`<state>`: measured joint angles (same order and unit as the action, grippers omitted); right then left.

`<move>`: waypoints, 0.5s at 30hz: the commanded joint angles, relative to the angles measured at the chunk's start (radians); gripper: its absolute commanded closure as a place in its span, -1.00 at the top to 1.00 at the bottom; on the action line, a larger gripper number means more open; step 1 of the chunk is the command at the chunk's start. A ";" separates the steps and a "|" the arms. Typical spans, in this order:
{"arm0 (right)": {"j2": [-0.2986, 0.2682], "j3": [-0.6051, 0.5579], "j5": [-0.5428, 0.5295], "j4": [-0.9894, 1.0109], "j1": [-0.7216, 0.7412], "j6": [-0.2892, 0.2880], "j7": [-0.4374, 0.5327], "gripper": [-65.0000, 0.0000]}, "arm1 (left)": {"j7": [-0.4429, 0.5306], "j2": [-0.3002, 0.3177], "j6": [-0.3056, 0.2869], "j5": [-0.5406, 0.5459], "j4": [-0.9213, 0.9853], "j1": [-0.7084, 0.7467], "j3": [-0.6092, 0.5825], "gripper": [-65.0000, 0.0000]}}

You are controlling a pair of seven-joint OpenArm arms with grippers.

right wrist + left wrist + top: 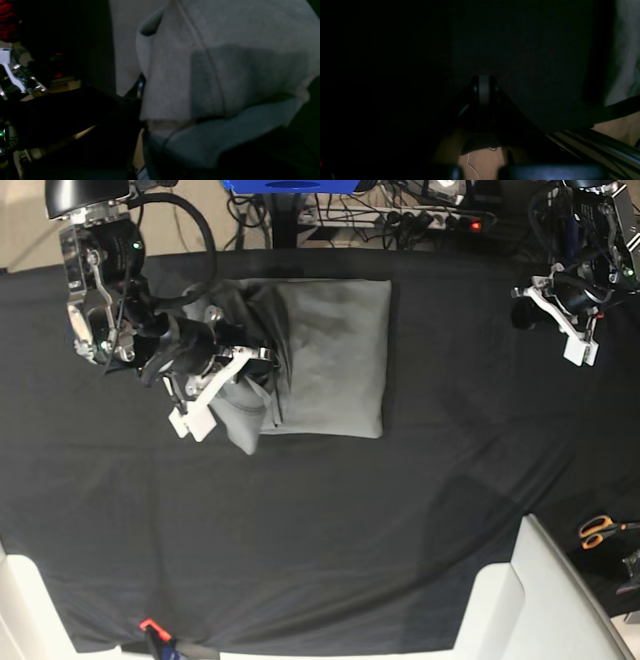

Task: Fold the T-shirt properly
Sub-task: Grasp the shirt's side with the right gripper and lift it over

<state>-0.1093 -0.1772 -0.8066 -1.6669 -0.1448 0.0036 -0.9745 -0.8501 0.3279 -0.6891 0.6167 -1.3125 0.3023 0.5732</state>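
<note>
we see T-shirt [330, 360] upper centre, part-folded, long axis vertical | right gripper [215, 385] pinching its left edge, nearer arm | left gripper [560, 315] pressed together, far upper right, empty

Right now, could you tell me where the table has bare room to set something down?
The black cloth lies bare in front of the T-shirt and between it and the left gripper. It is crowded where the right gripper pinches the shirt's edge.
</note>
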 commanded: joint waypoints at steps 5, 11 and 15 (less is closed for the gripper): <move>0.023 -0.092 0.002 0.030 0.057 -0.004 0.016 -0.98 | 0.015 0.020 -0.009 0.015 -0.014 0.001 0.006 -1.00; 0.049 -0.127 0.008 0.063 0.084 -0.004 0.045 -0.98 | 0.015 0.020 -0.009 0.015 -0.014 0.002 0.006 -1.00; 0.050 -0.129 0.008 0.064 0.096 -0.004 0.045 -0.98 | 0.015 0.020 -0.009 0.015 -0.014 0.002 0.006 -1.00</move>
<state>-0.0650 -0.3061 -0.7780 -1.5883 -0.0647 0.0082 -0.9394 -0.8497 0.3290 -0.6891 0.6170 -1.3125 0.3046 0.5728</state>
